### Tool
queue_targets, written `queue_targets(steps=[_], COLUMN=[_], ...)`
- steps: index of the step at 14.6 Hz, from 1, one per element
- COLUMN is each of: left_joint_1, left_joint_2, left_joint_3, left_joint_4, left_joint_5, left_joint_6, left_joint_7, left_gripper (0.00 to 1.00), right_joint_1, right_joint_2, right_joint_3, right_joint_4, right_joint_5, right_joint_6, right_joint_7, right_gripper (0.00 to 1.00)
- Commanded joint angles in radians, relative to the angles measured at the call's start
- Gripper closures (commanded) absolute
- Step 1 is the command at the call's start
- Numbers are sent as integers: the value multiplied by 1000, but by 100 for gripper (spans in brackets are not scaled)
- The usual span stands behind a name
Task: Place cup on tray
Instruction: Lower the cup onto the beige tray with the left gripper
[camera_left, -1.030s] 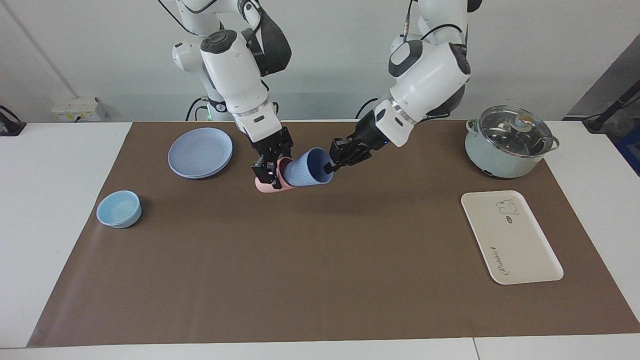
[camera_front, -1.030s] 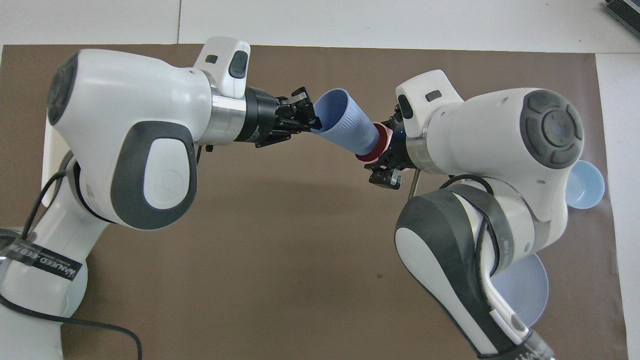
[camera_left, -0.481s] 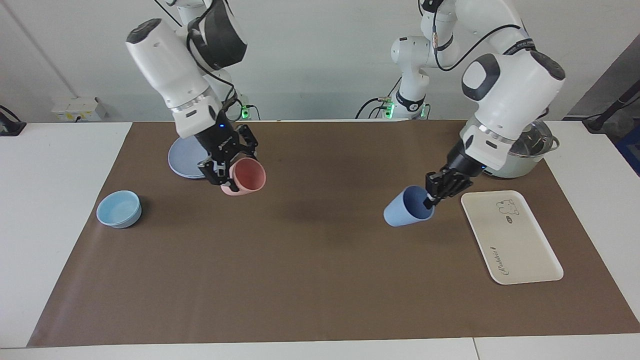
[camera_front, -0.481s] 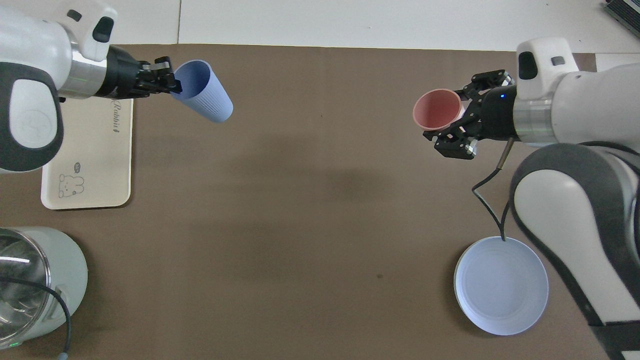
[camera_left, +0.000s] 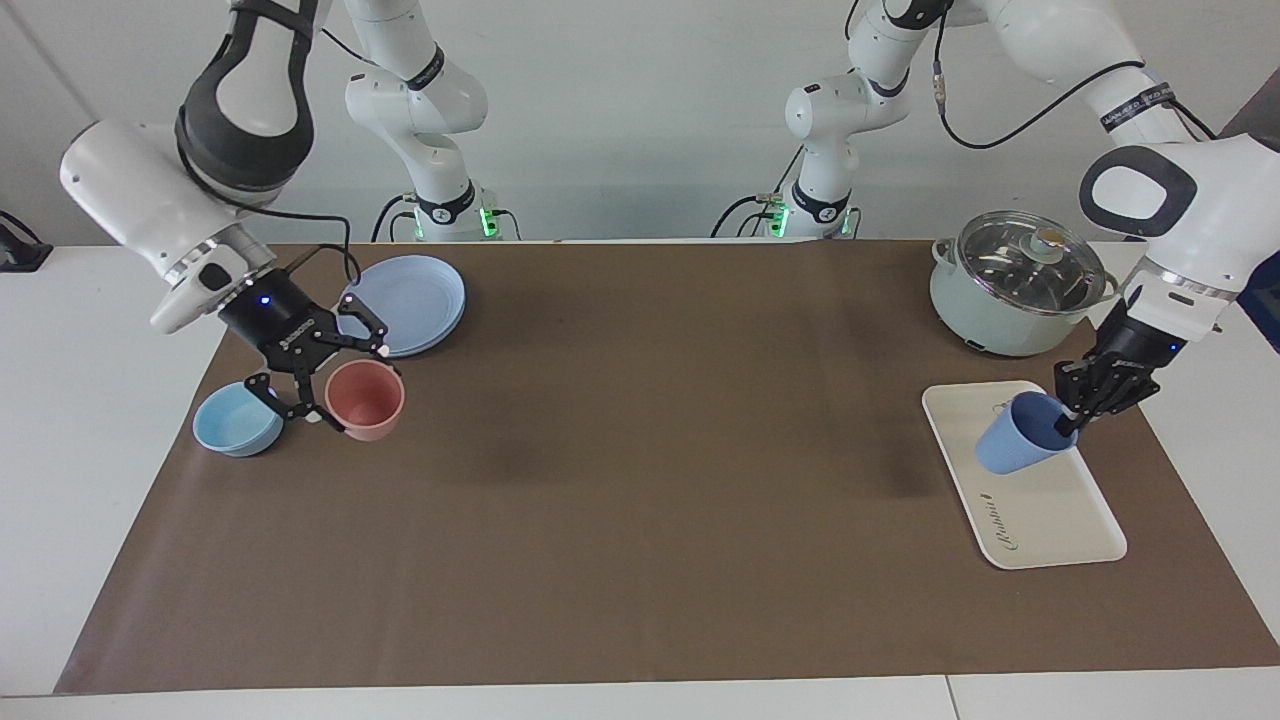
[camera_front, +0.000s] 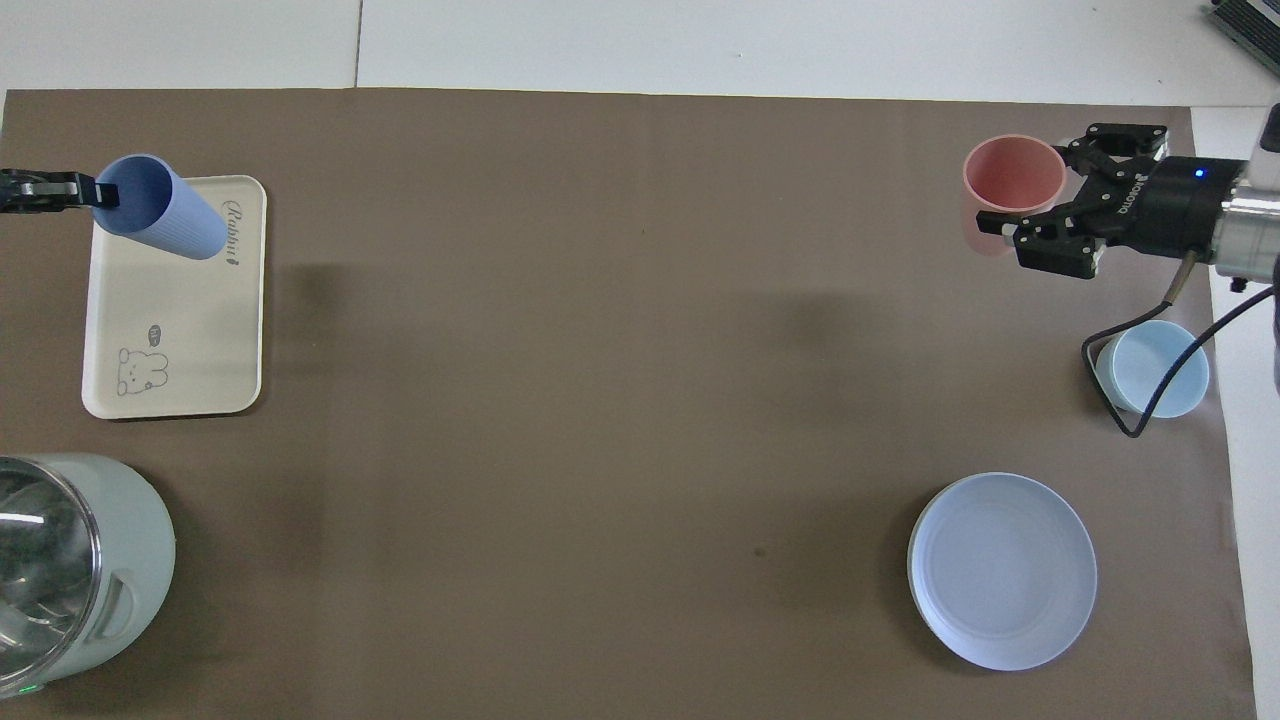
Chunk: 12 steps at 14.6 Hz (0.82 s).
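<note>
The blue cup (camera_left: 1018, 446) (camera_front: 162, 210) hangs tilted, its base well above the part of the cream tray (camera_left: 1050, 525) (camera_front: 170, 320) farther from the robots. My left gripper (camera_left: 1072, 420) (camera_front: 95, 190) is shut on the cup's rim, one finger inside it. At the right arm's end of the table, my right gripper (camera_left: 325, 403) (camera_front: 1005, 222) holds an upright pink cup (camera_left: 366, 400) (camera_front: 1012, 175), well above the mat.
A light-blue bowl (camera_left: 238, 418) (camera_front: 1150, 368) sits beside the pink cup, with a round blue plate (camera_left: 402, 303) (camera_front: 1002, 570) nearer the robots. A pale green pot with a glass lid (camera_left: 1015, 285) (camera_front: 70, 570) stands just robot-side of the tray.
The arms swung apart from the table's middle. The left gripper carried the blue cup over the tray. The right gripper carried the pink cup toward the bowl.
</note>
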Motion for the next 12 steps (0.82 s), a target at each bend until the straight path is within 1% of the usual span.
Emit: queue_targets(steps=[1,2,4,6,7,8,10,12], left_joint_1=[28,37,45,62,71,74,92,109], left_joint_2=[-72,-67,-57,-32,-20,-11,2,5], left_joint_3=[-16,-16,-16,-16,-16,-16,-16,-16], left_joint_4=[-198,-216,-223,-230,-229,-226,-227,-227], left_joint_5=[18,18,7,3,-7,-26,-74,-102], left_joint_6=[222,254,255,263,268,268,268,266], left_joint_7=[99,100,97,97,97,97,97,96], left_gripper=[100,100,100,100,100,100,100,100], right_joint_1=[-45,-62,-92,-125,-144,-161,-168,-188], right_joint_2=[65,79,106,164,213,244,258,292], right_joint_3=[14,14,16,14,14,14,14,14], right_joint_4=[-23,-38,-70,-75,-71,-69,-75,-74], right_joint_5=[192,236,299,387,428,467,475,479], right_joint_6=[25,16,2,-51,-91,-111,-125,-154], right_joint_7=[-136,-174,-289,-425,-505,-577,-612,-665], right_gripper=[100,100,100,100,100,100,100,100])
